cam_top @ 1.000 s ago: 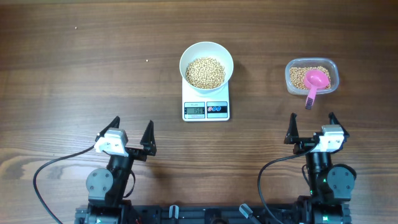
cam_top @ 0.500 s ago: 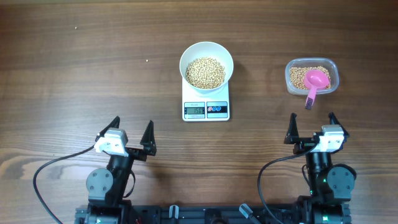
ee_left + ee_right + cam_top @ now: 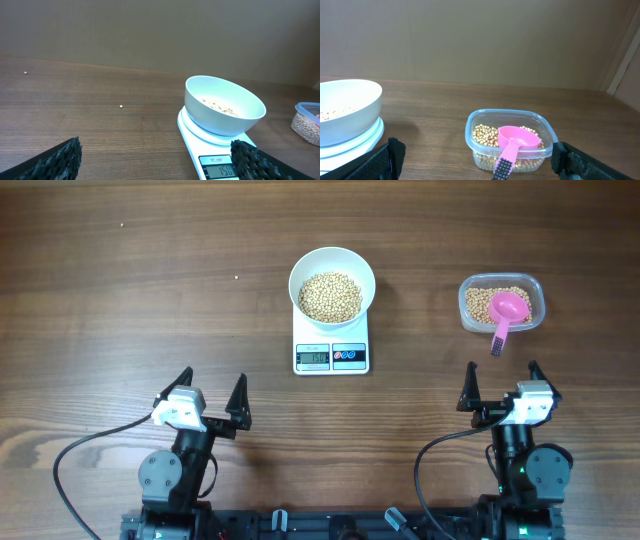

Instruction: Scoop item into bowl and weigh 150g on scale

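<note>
**Arm pose.** Both arms are folded back over their bases at the near edge of the wooden table [image 3: 100, 280]. The left gripper [image 3: 213, 380] and the right gripper [image 3: 502, 370] point toward the far side. On each the jaws stand wide apart, with nothing between them. Both grippers are well apart from every object.

**Task objects.** The scale [image 3: 331, 355] sits at table centre. The bowl [image 3: 298, 275] rests on its platform and holds a heap of beans [image 3: 331, 296]. To the right, apart from the scale, a clear tub [image 3: 466, 295] holds more beans. A pink scoop [image 3: 508, 308] lies in the tub with its handle over the near rim.

**View differences.**
- **Left wrist view:** shows the bowl's outer wall and the scale display [image 3: 220, 171], whose digits appear to read 150. The tub is only a sliver at the right edge.
- **Right wrist view:** shows the tub and scoop in full. The bowl is cut off at the left edge.
- **Overhead view:** the only view that shows the full depth of beans in the bowl.

**Surface and room.** The table is dark brown wood grain. A plain beige wall [image 3: 470, 40] stands behind it. Two stray beans [image 3: 237, 277] lie on the left half of the table.
</note>
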